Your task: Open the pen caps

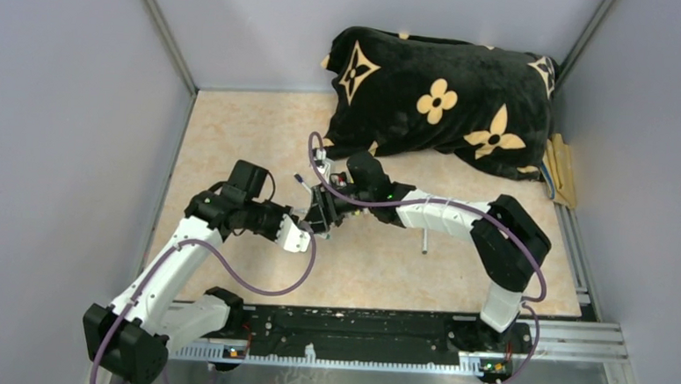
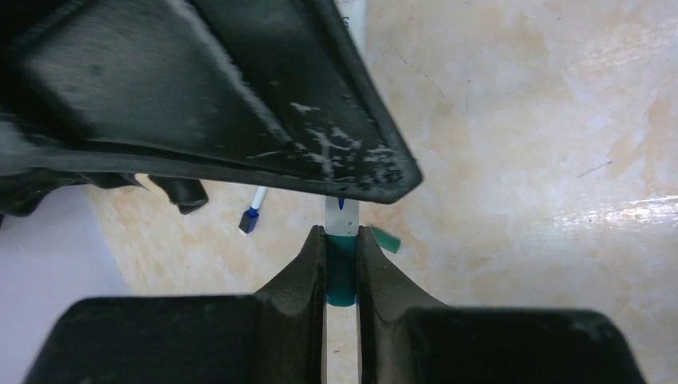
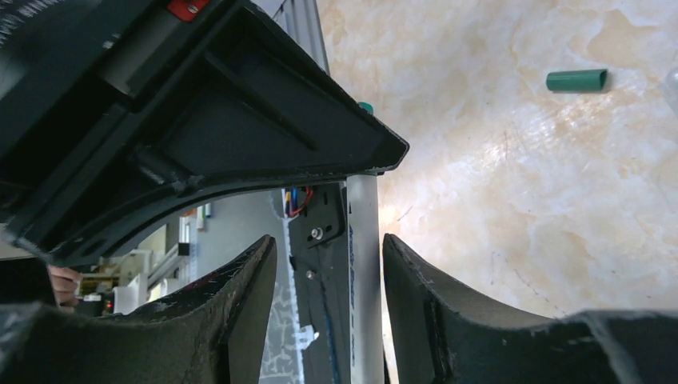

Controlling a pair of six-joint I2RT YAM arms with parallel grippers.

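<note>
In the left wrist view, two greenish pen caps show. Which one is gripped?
The teal cap clamped in the left gripper, fitted on a white barrel; the green cap lies loose on the table beside it.

Pillow [image 1: 447, 101]: upper right, top view, on the worktop [image 1: 234, 134].
Held pen cap [image 2: 341, 276]: lower centre, left wrist view, between jaws of the left gripper [image 2: 341, 240].
Loose pen [image 2: 253, 214]: left of that cap, on the worktop.
Loose cap [image 3: 576, 80]: upper right, right wrist view.

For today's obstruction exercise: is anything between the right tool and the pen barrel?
Nothing visible. The pen barrel stands bare in the right tool's open gap, while the left tool clamps its teal cap.
</note>
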